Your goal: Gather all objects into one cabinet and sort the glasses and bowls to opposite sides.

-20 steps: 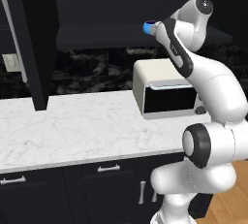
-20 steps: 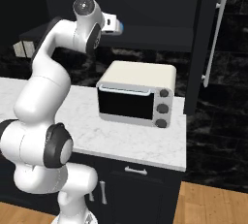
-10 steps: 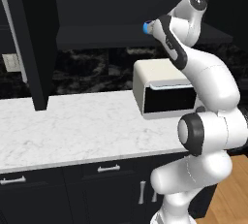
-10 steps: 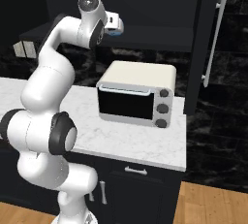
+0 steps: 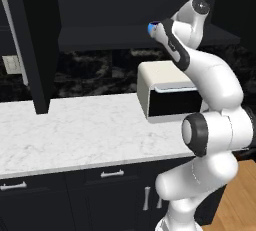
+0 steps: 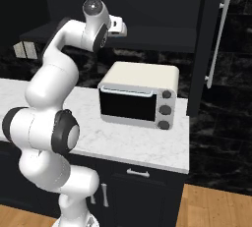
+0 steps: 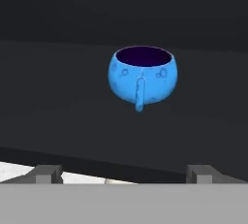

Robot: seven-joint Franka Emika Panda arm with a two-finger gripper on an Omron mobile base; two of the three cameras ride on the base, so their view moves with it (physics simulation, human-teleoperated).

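Fingertips of the gripper (image 7: 123,173) stand wide apart with nothing between them, the hand raised level with the dark shelf (image 7: 58,97) of the cabinet. Straight ahead of the hand, well clear of both fingertips, the small blue mug (image 7: 142,76) sits upright on that shelf, dark inside showing, a small nub facing the hand.

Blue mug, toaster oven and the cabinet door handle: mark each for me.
small blue mug (image 7: 142,75): hand view, on its outer wall.
toaster oven (image 6: 130,106): right base view, on the dark glass door.
cabinet door handle (image 6: 218,39): right base view, midway along the silver bar.
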